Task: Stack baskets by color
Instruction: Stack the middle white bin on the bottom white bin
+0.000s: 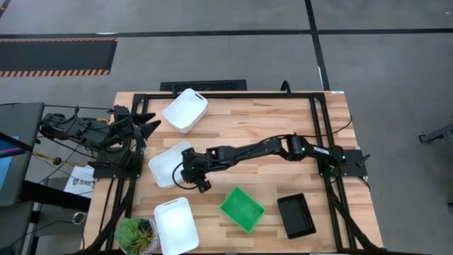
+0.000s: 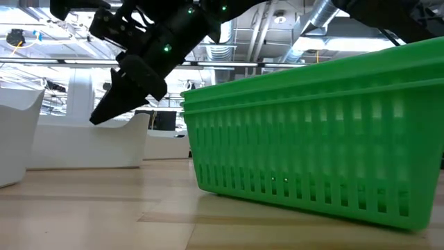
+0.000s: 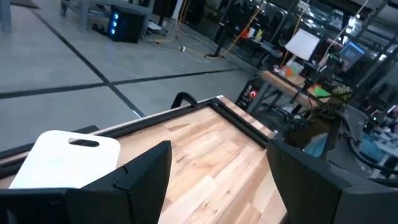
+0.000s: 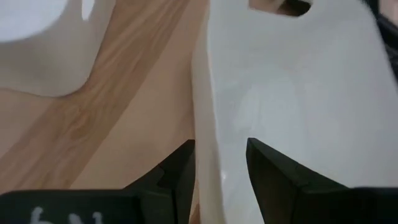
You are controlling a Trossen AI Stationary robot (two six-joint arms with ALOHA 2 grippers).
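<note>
Pale wooden planks make up the table [image 1: 255,134], framed by black rails, with grey floor all round. Along the near edge, from the left arm's side, sit a potted plant [image 1: 134,235], a white basket [image 1: 176,225], a green mesh basket [image 1: 242,209] and a black mesh basket [image 1: 296,215], each apart from the next. In the low view the green basket fills the foreground.

Further in, at mid-table, a second white basket [image 1: 164,164] lies tilted relative to the table edges. The right gripper [image 1: 182,172] reaches across to it, and the right wrist view shows its two dark fingers [image 4: 177,177] straddling the basket's thin white wall [image 4: 214,155], one on each side, without pinching that rim.

Towards the far edge a third white basket [image 1: 185,109] rests alone. Just beside it, at the table's left side, the left gripper [image 1: 150,122] waits with its jaws spread wide and holding nothing.
</note>
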